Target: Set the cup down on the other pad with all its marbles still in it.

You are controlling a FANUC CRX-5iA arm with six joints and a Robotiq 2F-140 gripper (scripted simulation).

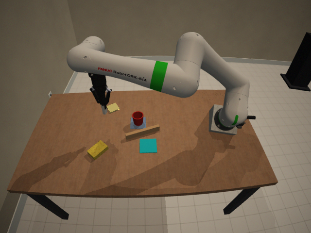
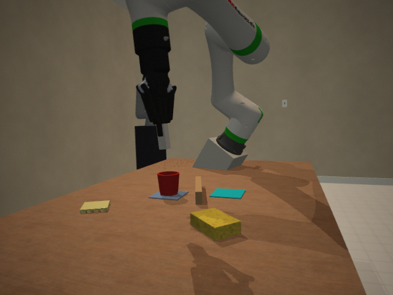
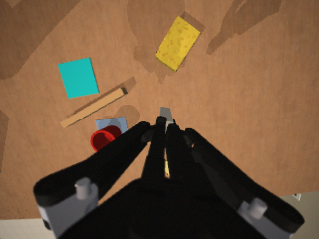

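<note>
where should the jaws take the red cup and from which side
Grip the cup across its upper wall, just under the rim, coming straight down from above. It stands upright on the grey-blue pad with its mouth up, so a level side-wall pinch keeps it from tipping. Keep the jaws off the rail beside it. The gripper is shut and must open first.

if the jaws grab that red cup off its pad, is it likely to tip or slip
The red cup is taller than it is wide and narrows toward its base, so a push near the rim would probably tip it. Its smooth, tapered wall may let it slide downward in a loose grip. It stands upright on the grey-blue pad; the shut gripper hangs above, holding nothing.
</note>
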